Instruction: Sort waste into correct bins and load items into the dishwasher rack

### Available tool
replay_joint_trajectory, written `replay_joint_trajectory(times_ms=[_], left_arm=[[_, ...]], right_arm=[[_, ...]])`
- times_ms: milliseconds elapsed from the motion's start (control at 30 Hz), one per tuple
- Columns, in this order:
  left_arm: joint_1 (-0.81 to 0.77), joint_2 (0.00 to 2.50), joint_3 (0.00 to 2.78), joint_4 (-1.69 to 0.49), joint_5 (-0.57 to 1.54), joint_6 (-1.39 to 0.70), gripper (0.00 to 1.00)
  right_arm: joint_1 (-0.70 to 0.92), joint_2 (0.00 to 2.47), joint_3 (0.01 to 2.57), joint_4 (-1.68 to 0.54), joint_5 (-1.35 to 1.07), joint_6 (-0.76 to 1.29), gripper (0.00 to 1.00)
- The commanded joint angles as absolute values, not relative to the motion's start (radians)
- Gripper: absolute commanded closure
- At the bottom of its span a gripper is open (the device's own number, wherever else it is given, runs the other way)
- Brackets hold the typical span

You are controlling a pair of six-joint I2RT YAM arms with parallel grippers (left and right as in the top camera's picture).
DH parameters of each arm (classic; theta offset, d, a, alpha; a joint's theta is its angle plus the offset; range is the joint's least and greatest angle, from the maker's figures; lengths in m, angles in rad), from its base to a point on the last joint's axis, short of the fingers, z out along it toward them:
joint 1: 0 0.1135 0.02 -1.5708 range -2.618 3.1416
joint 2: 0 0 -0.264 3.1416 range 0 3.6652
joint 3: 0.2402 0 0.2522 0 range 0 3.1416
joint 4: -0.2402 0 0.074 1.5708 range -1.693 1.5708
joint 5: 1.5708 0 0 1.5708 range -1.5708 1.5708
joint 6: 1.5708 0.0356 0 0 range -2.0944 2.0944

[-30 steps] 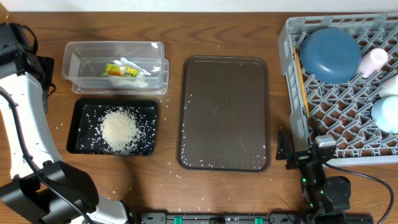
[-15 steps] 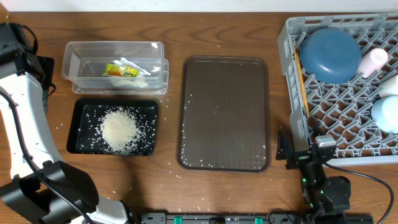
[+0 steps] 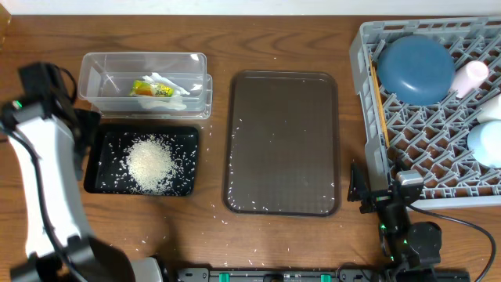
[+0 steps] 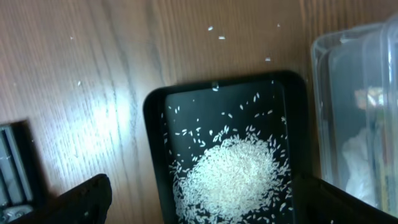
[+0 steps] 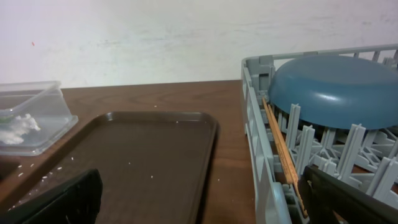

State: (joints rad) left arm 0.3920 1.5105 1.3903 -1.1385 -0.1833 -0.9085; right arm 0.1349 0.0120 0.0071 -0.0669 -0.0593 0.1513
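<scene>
**Waste binned, dishes racked, both grippers spread & empty**

L gripper (image 4: 211, 202): jaws wide apart, nothing btw them. It hangs over the black tray (image 3: 141, 130), w/ the tray's near end and the rice heap (image 3: 150, 163) showing btw the fingertips in the wrist view. Rice sits mid-tray in one pile, loose grains scattered round it inside the rim. A few more lie on the table (image 3: 282, 39) nearby.

Clear container (image 3: 145, 56) is just behind the black tray, touching or nearly so; can't tell which. Inside: the yellow-green snack wrapper (image 3: 151, 88) and the crumpled napkin (image 3: 174, 82), side by side.

Brown serving tray (image 3: 283, 141) lies mid-table, apart from both bins, w/ only stray grains on it.

R gripper (image 5: 202, 199): jaws also spread, holding nothing. It sits low near the table front, by the near-left corner of the dishwasher rack (image 3: 366, 117).

In the rack:
- Dark-blue bowl (image 3: 416, 68) in the far-left part, dome up, leaning on the pegs.
- Pink cup (image 3: 470, 77) just beside it to the right, tilted.
- Pale cup (image 3: 491, 108) at the right edge, partly cut off.
- Light-blue bowl (image 3: 485, 145) below it, also partly cut off.
- Chopsticks (image 3: 380, 102) along the inside of the rack's left wall.
</scene>
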Motion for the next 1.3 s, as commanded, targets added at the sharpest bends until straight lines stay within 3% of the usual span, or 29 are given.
replay_joint_trajectory(times_ms=[0,333,567,867,1067,1267], left_arm=[[0.347,1.392,1.214,-1.034,-0.222,-0.878,0.05],[0.136,0.974,0.549,-0.316,-0.221,-0.576,0.05],[0.078,0.785,0.224,0.013,-0.218,-0.557,0.05],[0.049,0.56,0.067,0.076,-0.218,-0.517,0.05],[0.049,0.387,0.01,0.077,-0.112,-0.346,0.05],[0.048,0.248,0.004,-0.045,-0.089,-0.329,0.05]], right_arm=[[0.13,0.006,0.006,-0.071,-0.052,0.141,0.01],[0.13,0.006,0.006,-0.071,-0.052,0.141,0.01],[0.13,0.006,0.006,-0.071,-0.052,0.141,0.01],[0.13,0.006,0.006,-0.071,-0.052,0.141,0.01],[0.13,0.006,0.006,-0.071,-0.053,0.141,0.01],[0.13,0.006,0.006,-0.071,-0.053,0.141,0.01]])
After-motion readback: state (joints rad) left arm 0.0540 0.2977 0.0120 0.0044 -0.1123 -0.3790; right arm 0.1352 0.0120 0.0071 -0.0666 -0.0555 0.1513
